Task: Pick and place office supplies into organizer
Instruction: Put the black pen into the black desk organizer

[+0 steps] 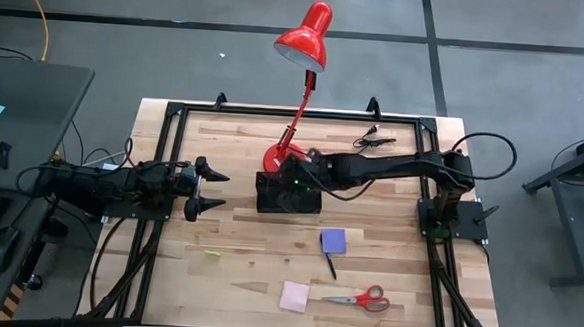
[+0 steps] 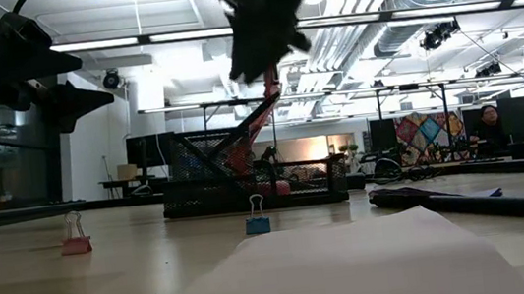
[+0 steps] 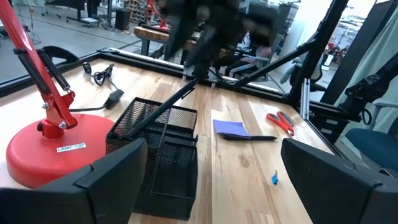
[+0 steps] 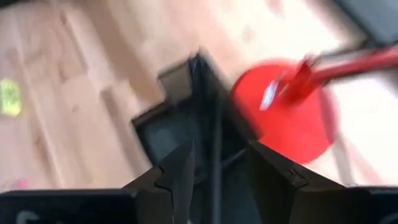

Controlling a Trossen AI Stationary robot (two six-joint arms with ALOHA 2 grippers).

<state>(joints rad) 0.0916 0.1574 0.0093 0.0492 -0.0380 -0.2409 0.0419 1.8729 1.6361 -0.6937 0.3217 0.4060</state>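
Observation:
The black mesh organizer [image 1: 288,196] stands in the table's middle beside the red lamp's base [image 1: 275,161]. My right gripper [image 4: 217,149] hovers over it, open. A thin black pen [image 3: 158,107] slants from below this gripper down into the organizer, and in the right wrist view the pen [image 4: 215,163] runs between the fingers with a gap on each side. A purple pad [image 1: 333,240], another pen [image 1: 330,265], a pink pad [image 1: 294,296] and red-handled scissors [image 1: 361,299] lie on the near right. My left gripper [image 1: 210,190] is open and empty left of the organizer.
The red lamp [image 1: 306,39] rises over the table's far middle. A black cord with a plug and a switch lies at the far right. Small binder clips [image 2: 257,225] lie on the wood near the organizer. Black frame rails [image 1: 162,157] run along the table's edges.

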